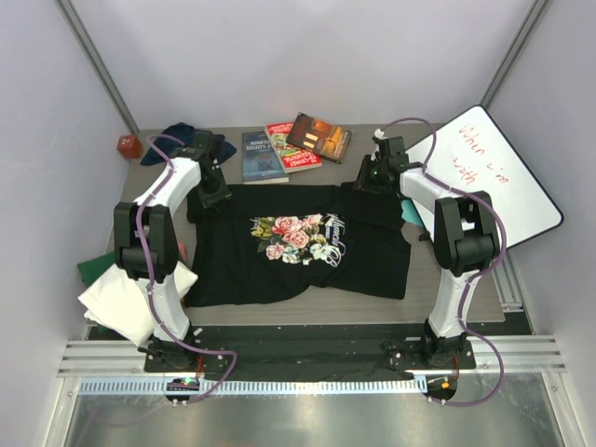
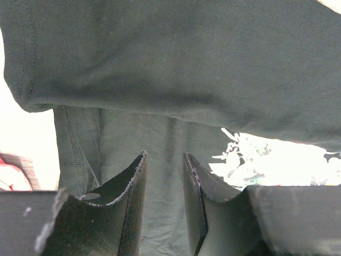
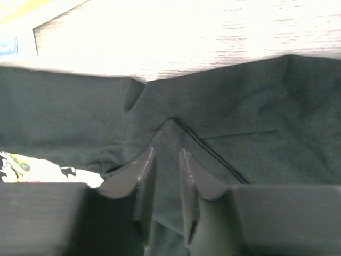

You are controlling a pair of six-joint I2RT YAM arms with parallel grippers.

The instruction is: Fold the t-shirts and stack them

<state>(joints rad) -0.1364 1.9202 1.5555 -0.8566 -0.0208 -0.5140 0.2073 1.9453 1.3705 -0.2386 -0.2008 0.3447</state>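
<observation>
One large black cloth t-shirt (image 1: 307, 270), printed with pink-and-white roses and white lettering, is spread across the middle of the wooden table (image 1: 419, 298), print upward. Its far left corner is under the left end effector (image 1: 212, 193), which clamps nothing; in the left wrist view, cloth is seen in the gap between the dark fingers (image 2: 133, 208) and a fold lies beyond the fingertips. At the far right corner, a ridge of the same cloth is seen between the fingers of the right end effector (image 1: 372, 175); whether it is clamped there cannot be told. A folded white cloth shirt (image 1: 121, 298) and a green cloth shirt (image 1: 93, 270) are seen at the near left, and a navy cloth shirt (image 1: 172, 135) at the far left. Three printed-cover books (image 1: 289, 144) are laid beyond the black shirt.
</observation>
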